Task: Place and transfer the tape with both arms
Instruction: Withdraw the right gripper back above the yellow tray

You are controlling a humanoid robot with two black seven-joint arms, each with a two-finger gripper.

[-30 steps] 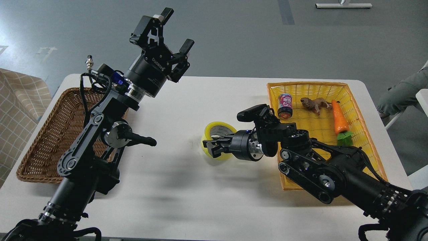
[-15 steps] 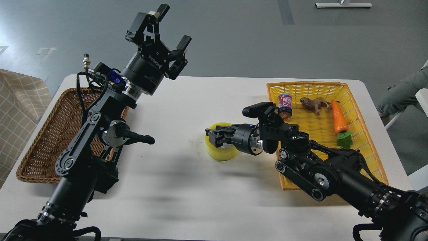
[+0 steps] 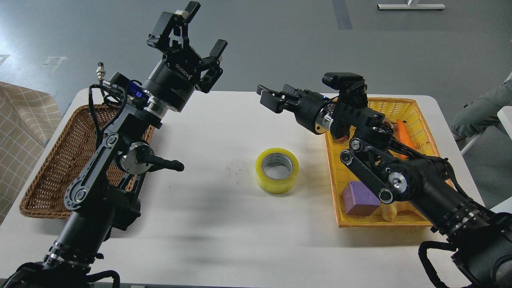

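Observation:
The yellow tape roll [image 3: 277, 170] lies flat on the white table [image 3: 224, 232], near its middle, with its grey-white core facing up. My right gripper [image 3: 273, 97] is open and empty, raised well above and behind the tape. My left gripper [image 3: 200, 28] is open and empty, held high over the table's far left edge, far from the tape.
A yellow plastic basket [image 3: 416, 105] at the right holds a carrot toy [image 3: 404, 134], a purple block [image 3: 360, 198] and a pale yellow item, partly hidden by my right arm. A brown wicker basket [image 3: 60, 168] stands at the left. A person's leg [image 3: 480, 114] shows at the right edge.
My right gripper let go of the tape and rose up and back away from it. The tape now lies flat on the table. The left arm shifted slightly left.

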